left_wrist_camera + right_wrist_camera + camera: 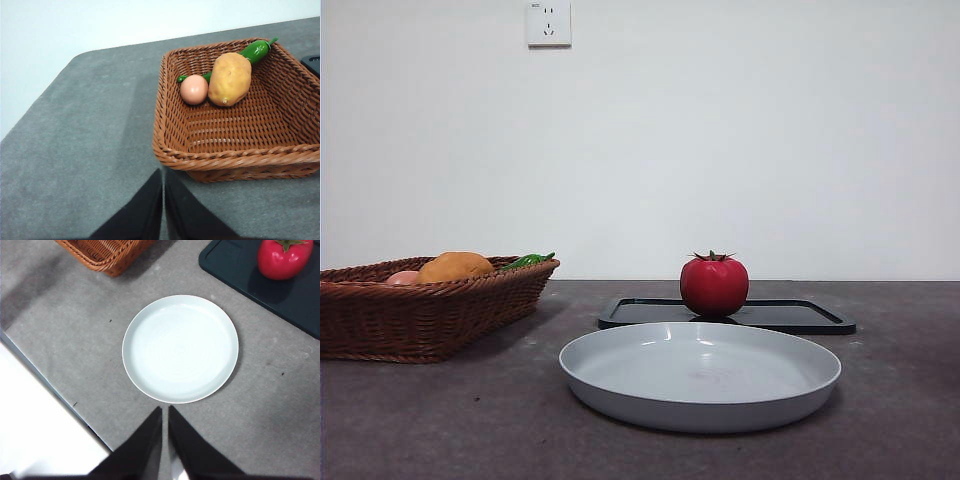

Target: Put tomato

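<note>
A: Where is the tomato [714,286] sitting at this moment?

B: It is standing upright on the black tray [800,317], toward the tray's left half in the front view, green calyx pointing up. Nothing is touching it. The tray is lying flat on the grey worktop [900,420], behind the plate.

A: And the plate?

B: The pale grey plate [700,378] is resting on the worktop just in front of the tray, nearer the front edge. It is carrying nothing. In the right wrist view the plate is lying between the tray and the worktop's edge.

A: What is the right gripper [165,412] doing?

B: It is hanging above the worktop near that edge, close to the plate's rim and well apart from the tomato. Its two black jaws are pressed nearly together, with only a thin slit between them, and are pinching nothing.

A: The left gripper [163,175]?

B: It is hovering just beside the near wall of the wicker basket [240,160], jaws likewise pressed together on nothing.

A: Basket contents?

B: A brown potato [230,79], a pale pink fruit [194,89] touching it, and a green pepper [255,50] lying along the far wall behind both. The basket is sitting toward the worktop's left side, well apart from the tray.

A: Arms in the front view?

B: Neither is showing there.
</note>
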